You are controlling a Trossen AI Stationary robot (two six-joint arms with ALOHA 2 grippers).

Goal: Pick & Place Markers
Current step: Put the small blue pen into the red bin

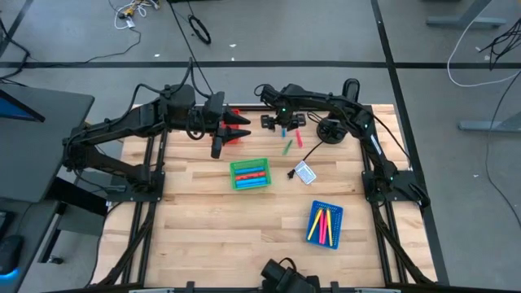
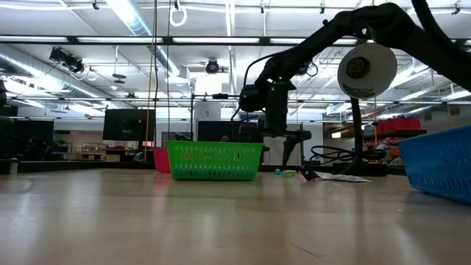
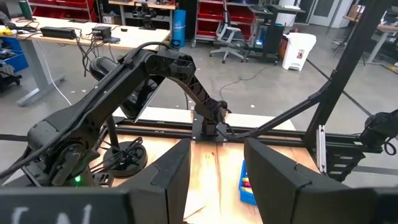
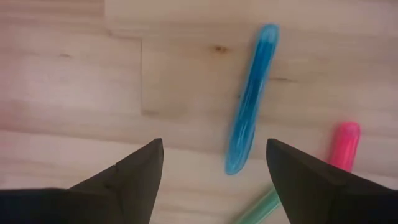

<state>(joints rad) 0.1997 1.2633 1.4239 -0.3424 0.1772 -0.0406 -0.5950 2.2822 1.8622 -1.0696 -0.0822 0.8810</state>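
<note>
1. In the low view the green tray (image 2: 213, 160) hides most of the red tray (image 2: 160, 158); only a corner of the red one shows at its left. The blue tray (image 2: 441, 163) is cut off at the right edge there.
2. The left gripper (image 1: 230, 133) covers much of the red tray (image 1: 235, 122) from above, so what that tray holds cannot be made out.
3. The left wrist view shows its own fingers (image 3: 171, 180) partly apart with nothing between them; the gripper hangs above the table.
4. The right gripper (image 4: 211, 177) stands wide with nothing in it, low over loose markers at the far side of the table.
5. Between its fingers lies a blue marker (image 4: 252, 96), flat on the wood. A pink marker (image 4: 344, 144) lies just beside it, and the tip of a green marker (image 4: 258, 207) is cut off by the frame edge.
6. From above, the green tray (image 1: 249, 173) holds red and blue markers lying side by side.
7. The blue tray (image 1: 325, 224) holds yellow and pink markers.
8. The trays are perforated plastic rectangles; the table (image 1: 212, 220) is light planked wood.
9. A white-and-blue card (image 1: 305, 172) lies flat near the green tray.
</note>
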